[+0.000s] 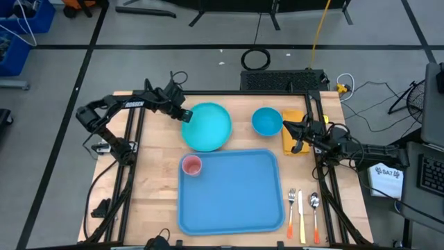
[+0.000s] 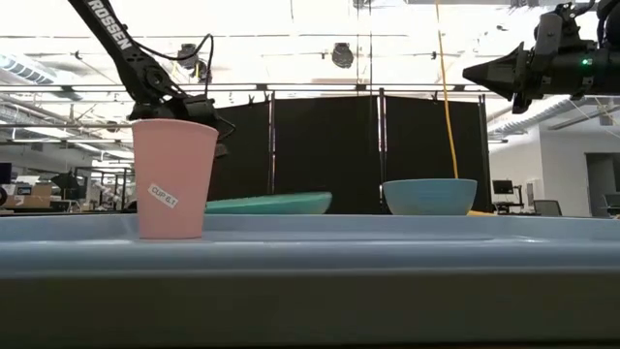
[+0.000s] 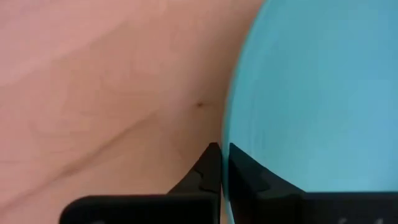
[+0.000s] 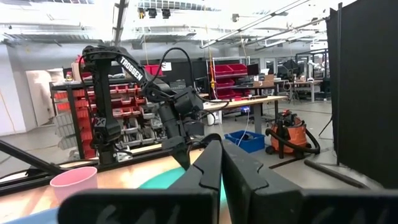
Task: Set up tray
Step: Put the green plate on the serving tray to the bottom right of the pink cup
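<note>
The blue tray (image 1: pixel 229 208) lies on the near half of the table, with a pink cup (image 1: pixel 191 165) standing in its far left corner. A turquoise plate (image 1: pixel 208 126) sits just beyond the tray. My left gripper (image 1: pixel 184 116) is at the plate's far left rim and is shut on it. My right gripper (image 1: pixel 288 126) hangs shut well above the table (image 2: pixel 470 73), over the yellow-orange napkin (image 1: pixel 292 141), and touches nothing. A blue bowl (image 1: pixel 266 121) stands between the plate and the napkin. My left gripper pinches the plate's rim (image 3: pixel 227 124) at its far left edge, one finger (image 3: pixel 208 165) outside below the rim and the other (image 3: pixel 245 168) on the plate's upper face. The fingers slant in from the table's left. The plate is not lifted off the table.
A fork (image 1: pixel 292 203), a knife (image 1: pixel 302 215) and a spoon (image 1: pixel 315 208) lie side by side on the wood right of the tray. Bare wood shows left of the tray (image 1: pixel 152 187). Arm frames run along both side edges of the table.
</note>
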Tool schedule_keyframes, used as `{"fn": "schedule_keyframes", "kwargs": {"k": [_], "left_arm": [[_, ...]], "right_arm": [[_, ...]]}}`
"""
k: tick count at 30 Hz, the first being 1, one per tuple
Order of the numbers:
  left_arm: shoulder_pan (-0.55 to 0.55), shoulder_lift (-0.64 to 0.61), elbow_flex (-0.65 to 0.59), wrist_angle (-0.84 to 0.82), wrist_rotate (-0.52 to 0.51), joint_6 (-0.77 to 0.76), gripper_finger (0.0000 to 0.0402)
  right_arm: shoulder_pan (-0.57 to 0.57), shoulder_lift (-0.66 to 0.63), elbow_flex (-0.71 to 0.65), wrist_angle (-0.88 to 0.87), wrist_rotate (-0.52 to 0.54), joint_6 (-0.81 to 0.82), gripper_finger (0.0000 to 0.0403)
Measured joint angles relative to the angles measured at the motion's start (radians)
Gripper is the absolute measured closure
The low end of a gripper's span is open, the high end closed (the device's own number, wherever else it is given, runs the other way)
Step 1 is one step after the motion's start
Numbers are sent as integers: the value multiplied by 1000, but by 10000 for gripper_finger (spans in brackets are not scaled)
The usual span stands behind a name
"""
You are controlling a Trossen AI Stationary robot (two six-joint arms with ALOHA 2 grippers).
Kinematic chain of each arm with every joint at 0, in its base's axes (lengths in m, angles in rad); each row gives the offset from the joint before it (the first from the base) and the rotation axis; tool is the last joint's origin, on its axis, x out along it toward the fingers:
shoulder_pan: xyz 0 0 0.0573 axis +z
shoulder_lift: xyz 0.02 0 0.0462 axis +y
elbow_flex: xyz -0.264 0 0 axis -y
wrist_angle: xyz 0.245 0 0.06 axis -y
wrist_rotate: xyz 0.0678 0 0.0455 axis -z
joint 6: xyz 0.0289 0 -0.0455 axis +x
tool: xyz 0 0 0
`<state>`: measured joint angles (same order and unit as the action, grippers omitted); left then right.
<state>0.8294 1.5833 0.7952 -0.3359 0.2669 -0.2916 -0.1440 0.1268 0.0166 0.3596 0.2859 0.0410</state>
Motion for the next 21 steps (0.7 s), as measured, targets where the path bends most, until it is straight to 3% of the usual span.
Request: {"fn": "schedule_keyframes", "kwargs": {"k": [6, 14, 18, 21], "left_arm": [[29, -84, 3, 41, -12, 20, 394], [29, -279, 36, 40, 185, -14, 394], [-58, -398, 46, 41, 313, -84, 394], [-195, -467, 46, 13, 267, -125, 394]], "right_arm": [[0, 0, 0, -1, 0, 0, 401], [0, 0, 0, -9, 1, 0, 401], [0, 0, 0, -13, 2, 0, 401], [0, 0, 0, -14, 2, 0, 401]]}}
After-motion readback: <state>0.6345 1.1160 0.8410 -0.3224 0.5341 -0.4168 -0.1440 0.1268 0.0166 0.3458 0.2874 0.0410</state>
